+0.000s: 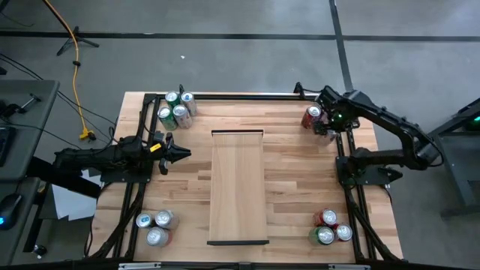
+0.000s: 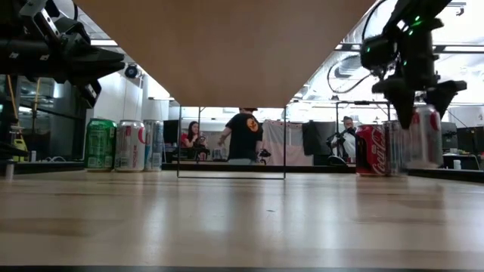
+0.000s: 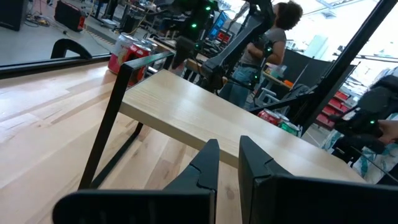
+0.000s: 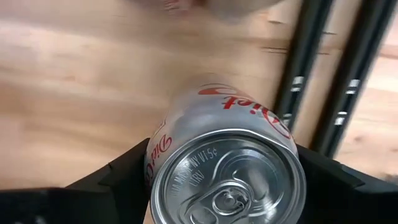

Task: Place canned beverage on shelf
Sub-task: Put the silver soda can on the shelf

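The shelf (image 1: 238, 187) is a long pale board on thin dark legs in the table's middle; its underside fills the top of the low view (image 2: 227, 45). My right gripper (image 2: 412, 98) is at the far right corner, shut on a silver Diet Coke can (image 4: 227, 168). A red can (image 1: 311, 116) and another can stand right beside it. My left gripper (image 1: 180, 154) hovers at the table's left, pointing at the shelf (image 3: 205, 118), shut and empty. My right gripper pinches the silver can between its two fingers, one on each side of the can's upper wall (image 4: 155, 155). The fingers come from above and point down. The can stands upright below the gripper (image 2: 425, 140); whether its base is on the table I cannot tell.
Groups of cans stand at the far left (image 1: 176, 109), near left (image 1: 155, 225) and near right (image 1: 328, 226) corners. Dark frame bars (image 1: 349, 187) run along the table's sides. People are in the room behind the table.
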